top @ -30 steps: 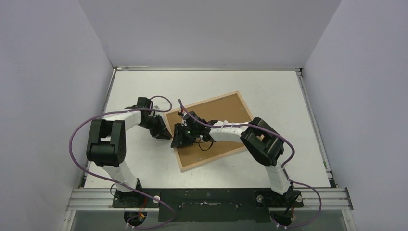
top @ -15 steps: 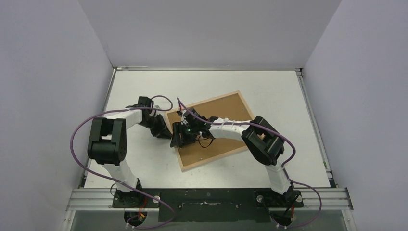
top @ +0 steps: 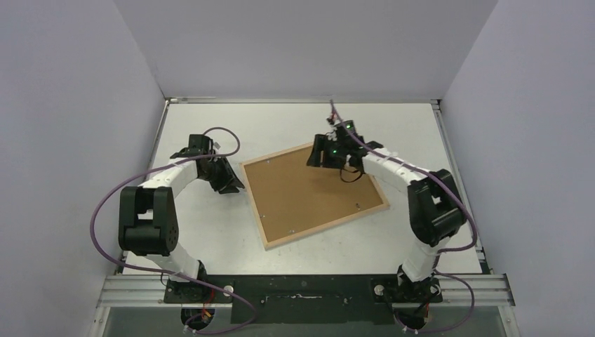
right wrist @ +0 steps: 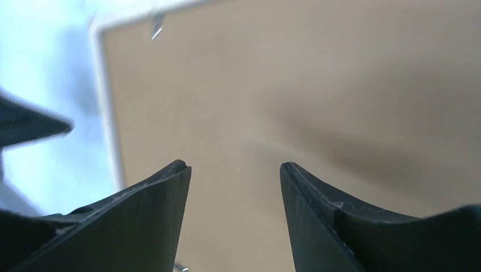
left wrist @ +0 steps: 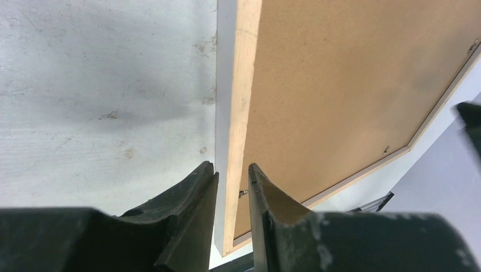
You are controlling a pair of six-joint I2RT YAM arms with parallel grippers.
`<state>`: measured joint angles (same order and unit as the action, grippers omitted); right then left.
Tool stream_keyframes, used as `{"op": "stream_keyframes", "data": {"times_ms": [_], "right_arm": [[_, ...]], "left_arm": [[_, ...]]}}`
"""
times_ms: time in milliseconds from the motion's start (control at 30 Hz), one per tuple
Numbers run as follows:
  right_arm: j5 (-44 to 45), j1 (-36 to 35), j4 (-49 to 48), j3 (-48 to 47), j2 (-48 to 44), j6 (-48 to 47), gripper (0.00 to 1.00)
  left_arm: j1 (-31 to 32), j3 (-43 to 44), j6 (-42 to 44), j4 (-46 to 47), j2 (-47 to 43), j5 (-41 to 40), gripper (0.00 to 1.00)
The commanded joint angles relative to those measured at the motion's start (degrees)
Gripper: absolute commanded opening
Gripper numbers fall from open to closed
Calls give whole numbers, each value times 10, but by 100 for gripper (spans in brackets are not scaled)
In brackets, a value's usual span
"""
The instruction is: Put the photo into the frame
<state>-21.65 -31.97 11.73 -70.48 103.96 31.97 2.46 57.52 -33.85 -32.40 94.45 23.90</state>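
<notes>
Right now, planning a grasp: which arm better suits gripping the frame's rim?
Likely left: the left hand is lined up on the frame's rim; the right hand hangs open above the backing board.

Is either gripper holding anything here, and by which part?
The right gripper is open and holds nothing. The left gripper is just above the rim of the frame, jaws narrowly apart; it holds nothing.
</notes>
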Motion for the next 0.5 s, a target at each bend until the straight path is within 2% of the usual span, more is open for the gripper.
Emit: {"op": "stream_keyframes", "data": {"times_ms": [0, 133, 300, 467], "right_arm": [[147, 86, 104, -9, -79, -75, 60], [213, 161, 189, -45, -74, -130, 62], [165, 229, 233, -93, -13, -182, 67], [135, 233, 289, -154, 50, -222, 68]], "left_arm": [[-3, -14, -9, 29, -37, -11, 27], [-3, -30, -25, 58, -48, -3, 30], [-3, -30, -27, 64, -45, -2, 32], [-3, -20, -20, 52, -37, -3, 34]]}}
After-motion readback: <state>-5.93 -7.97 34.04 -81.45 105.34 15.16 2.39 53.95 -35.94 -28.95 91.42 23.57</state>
